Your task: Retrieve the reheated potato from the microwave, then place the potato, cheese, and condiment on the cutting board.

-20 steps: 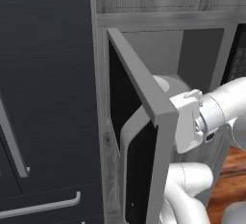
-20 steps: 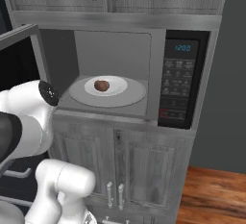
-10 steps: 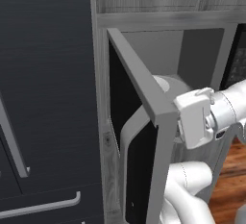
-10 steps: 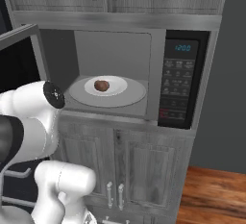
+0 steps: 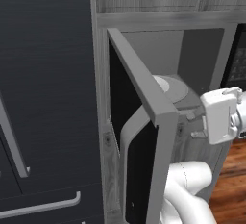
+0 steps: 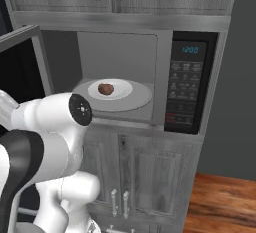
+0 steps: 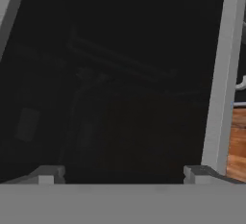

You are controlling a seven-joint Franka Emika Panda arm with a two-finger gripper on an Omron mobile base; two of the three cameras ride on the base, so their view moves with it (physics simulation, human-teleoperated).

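Left base view: the microwave (image 5: 192,74) door (image 5: 139,122) is standing swung out, and I am holding the gripper (image 5: 194,124) just beside its free edge.

Right base view: the potato (image 6: 105,88) is sitting on a white plate (image 6: 122,91) on the turntable, cavity unobstructed. In my judgement I should be swinging the hand around the door edge before reaching in.

Hand view: I am seeing the fingers (image 7: 197,172) spread wide and gripping nothing, facing the dark door glass.
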